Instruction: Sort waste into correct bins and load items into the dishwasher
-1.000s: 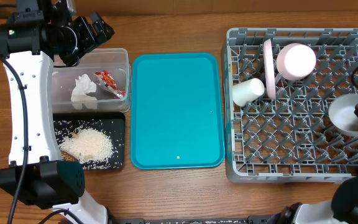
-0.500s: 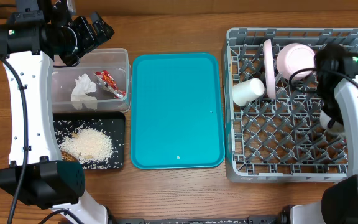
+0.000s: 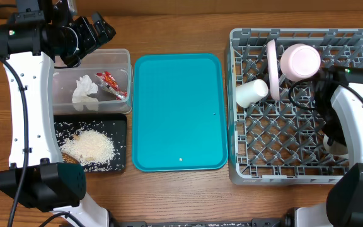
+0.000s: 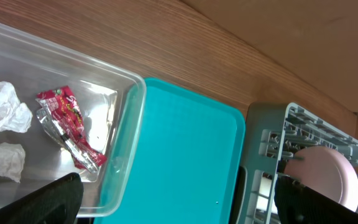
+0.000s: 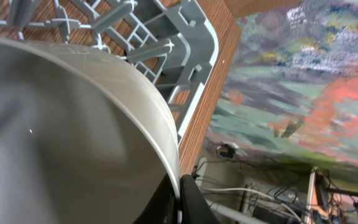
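Observation:
The pale bowl (image 5: pixel 61 137) fills the right wrist view, and my right gripper (image 5: pixel 180 194) is shut on its rim, above the grey dishwasher rack (image 5: pixel 166 46). From overhead only a sliver of the bowl (image 3: pixel 339 149) shows under the right arm, near the front right of the rack (image 3: pixel 295 157). A pink plate (image 3: pixel 273 69) stands on edge at the back, and the white cup (image 3: pixel 252 93) lies beside it. My left gripper (image 4: pixel 185 205) hangs open over the clear tub (image 3: pixel 123 60), which holds the tissue (image 3: pixel 84 91) and the red wrapper (image 3: pixel 112 85). Rice (image 3: pixel 88 146) lies in the black tray (image 3: pixel 120 126).
The teal serving tray (image 3: pixel 180 112) lies between the bins and the rack. A round pink dish (image 3: pixel 300 61) sits at the back of the rack next to the plate. The right arm (image 3: pixel 351 120) crosses the rack's right side.
The right arm has swung in over the rack's right side. The bowl has tipped up and moved toward the rack's front right. The left arm has not moved.

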`<state>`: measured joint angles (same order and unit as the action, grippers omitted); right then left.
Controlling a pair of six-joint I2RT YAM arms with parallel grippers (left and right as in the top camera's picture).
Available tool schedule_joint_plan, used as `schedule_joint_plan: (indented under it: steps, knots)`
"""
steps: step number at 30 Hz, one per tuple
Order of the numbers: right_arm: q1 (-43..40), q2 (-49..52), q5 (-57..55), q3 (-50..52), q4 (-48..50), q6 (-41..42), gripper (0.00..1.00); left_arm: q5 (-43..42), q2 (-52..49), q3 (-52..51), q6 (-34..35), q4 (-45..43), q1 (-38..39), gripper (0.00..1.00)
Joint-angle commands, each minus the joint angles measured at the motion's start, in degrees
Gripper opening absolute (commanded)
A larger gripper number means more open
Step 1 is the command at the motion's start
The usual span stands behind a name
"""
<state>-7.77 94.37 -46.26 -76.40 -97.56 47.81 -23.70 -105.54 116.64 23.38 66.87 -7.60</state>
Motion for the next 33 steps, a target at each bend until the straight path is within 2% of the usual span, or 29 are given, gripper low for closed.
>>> schedule_joint_plan:
  steps: [1, 15, 28, 33]
  knots:
    - [0.13, 0.26, 7.98, 0.09, 0.46, 0.44, 0.04, 0.35, 0.44, 0.72, -1.73, 0.02, 0.11, 1.0]
    - [2.36, 0.26, 17.97, 0.07, 4.48, 0.2, 0.04, 0.35, 0.44, 0.72, -1.73, 0.04, 0.11, 1.0]
    - [2.36, 0.26, 23.93, 0.07, 4.11, -0.26, 0.04, 0.35, 0.44, 0.72, -1.73, 0.02, 0.11, 1.0]
    - [2.36, 0.26, 24.15, 0.04, 3.54, -3.5, 0.09, 0.35, 0.44, 0.72, -1.73, 0.04, 0.11, 1.0]
